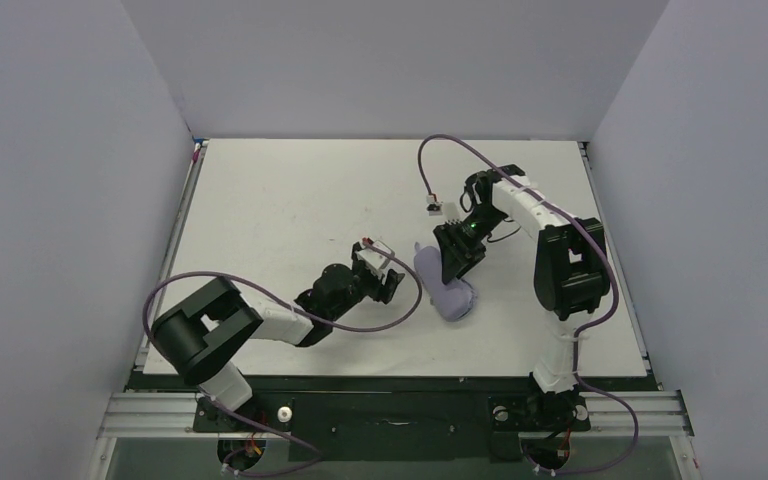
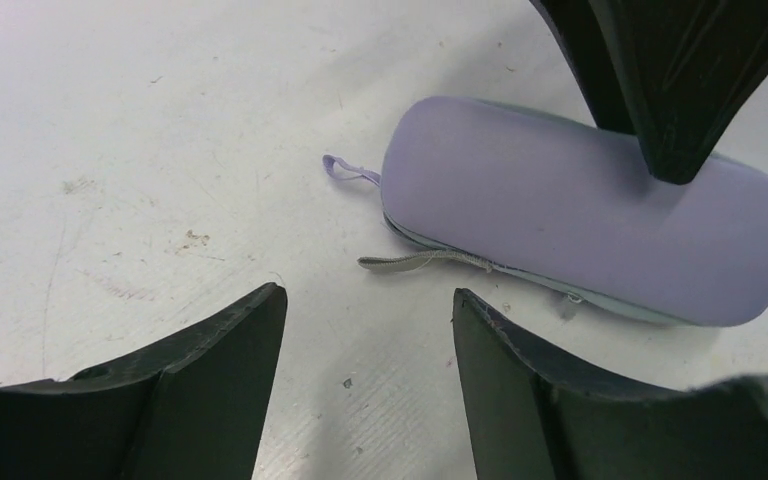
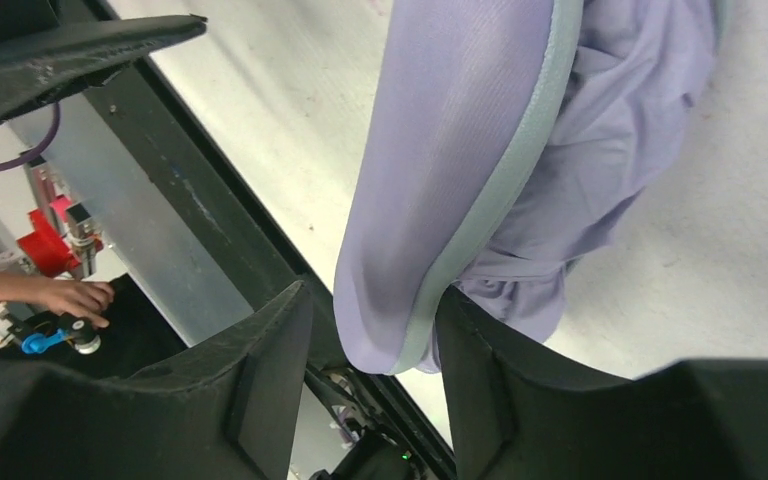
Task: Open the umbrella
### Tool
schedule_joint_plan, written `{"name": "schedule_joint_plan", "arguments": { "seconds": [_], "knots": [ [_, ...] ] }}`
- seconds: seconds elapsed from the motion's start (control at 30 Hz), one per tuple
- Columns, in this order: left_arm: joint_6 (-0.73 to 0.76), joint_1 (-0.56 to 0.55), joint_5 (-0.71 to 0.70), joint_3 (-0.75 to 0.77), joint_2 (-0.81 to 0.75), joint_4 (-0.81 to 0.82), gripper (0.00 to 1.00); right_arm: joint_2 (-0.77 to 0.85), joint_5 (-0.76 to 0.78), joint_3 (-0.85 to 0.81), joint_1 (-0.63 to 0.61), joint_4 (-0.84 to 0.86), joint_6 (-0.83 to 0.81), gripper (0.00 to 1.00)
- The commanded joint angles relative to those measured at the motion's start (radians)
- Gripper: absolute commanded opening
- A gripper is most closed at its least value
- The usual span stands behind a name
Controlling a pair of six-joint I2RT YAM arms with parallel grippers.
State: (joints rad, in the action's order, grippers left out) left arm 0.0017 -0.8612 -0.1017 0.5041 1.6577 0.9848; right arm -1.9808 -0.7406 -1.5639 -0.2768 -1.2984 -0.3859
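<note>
What the next move turns on, as we read it, is that the umbrella (image 3: pixel 600 150) is not free. It shows only as crumpled lavender fabric spilling past the grey-green rim of the case (image 2: pixel 580 210), and we see no shaft or handle anywhere. The right gripper (image 3: pixel 375 292) is the nearer one by far. Its jaws are partly parted and straddle the case's shell, with the rim running lengthwise out ahead between the fingers. The fabric lies just beyond the rim, outside the jaws on one finger's side. That finger seems to touch the rim, while a sliver of gap shows at the other, so we cannot tell whether the shell is truly clamped or only bracketed. The left gripper (image 2: pixel 365 300) is empty, its jaws spread wide, low over the table (image 2: pixel 160 120) and apart from the case. From those jaws the case lies ahead and off to one side, its long axis running across their line of approach rather than along it. Its near end, with a small loop (image 2: pixel 345 170) and the zipper pull (image 2: pixel 425 262), is the part closest to them. We judge that the umbrella must come out of the case before it can be opened. The left jaws are well placed to close on the near end or on the pull. The right jaws would have to shift across the rim to reach the fabric.
</note>
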Motion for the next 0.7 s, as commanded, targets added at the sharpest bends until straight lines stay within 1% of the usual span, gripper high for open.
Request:
{"name": "schedule_joint_plan", "arguments": {
  "seconds": [0.0, 0.03, 0.07, 0.1, 0.2, 0.33, 0.47, 0.57, 0.6, 0.63, 0.67],
  "knots": [
    [-0.123, 0.035, 0.066, -0.014, -0.118, -0.127, 0.62, 0.048, -0.11, -0.023, -0.034, -0.053, -0.039, 0.42],
    [-0.151, 0.036, 0.083, -0.015, -0.147, -0.146, 0.67, 0.048, -0.127, -0.021, -0.04, -0.056, -0.045, 0.39],
    [-0.168, 0.041, 0.086, -0.015, -0.174, -0.182, 0.69, 0.048, -0.134, -0.019, -0.05, -0.057, -0.056, 0.37],
    [-0.215, 0.043, 0.089, -0.014, -0.187, -0.222, 0.71, 0.047, -0.145, -0.015, -0.055, -0.055, -0.06, 0.37],
    [-0.359, 0.072, 0.1, -0.007, -0.238, -0.304, 0.74, 0.044, -0.175, -0.007, -0.079, -0.047, -0.068, 0.36],
    [-0.499, 0.103, 0.146, 0.009, -0.281, -0.389, 0.76, 0.054, -0.167, 0.021, -0.11, 0.032, -0.027, 0.36],
    [-0.634, 0.144, 0.196, 0.053, -0.266, -0.443, 0.76, 0.078, -0.142, 0.072, -0.136, 0.173, 0.057, 0.38],
    [-0.731, 0.193, 0.224, 0.069, -0.238, -0.454, 0.77, 0.115, -0.113, 0.142, -0.161, 0.337, 0.14, 0.39],
    [-0.774, 0.203, 0.237, 0.07, -0.223, -0.453, 0.78, 0.137, -0.088, 0.17, -0.168, 0.396, 0.152, 0.39],
    [-0.794, 0.219, 0.242, 0.072, -0.216, -0.445, 0.78, 0.147, -0.078, 0.185, -0.183, 0.421, 0.17, 0.4],
    [-0.824, 0.226, 0.254, 0.073, -0.202, -0.439, 0.78, 0.167, -0.06, 0.219, -0.19, 0.475, 0.176, 0.43]
  ]
}}
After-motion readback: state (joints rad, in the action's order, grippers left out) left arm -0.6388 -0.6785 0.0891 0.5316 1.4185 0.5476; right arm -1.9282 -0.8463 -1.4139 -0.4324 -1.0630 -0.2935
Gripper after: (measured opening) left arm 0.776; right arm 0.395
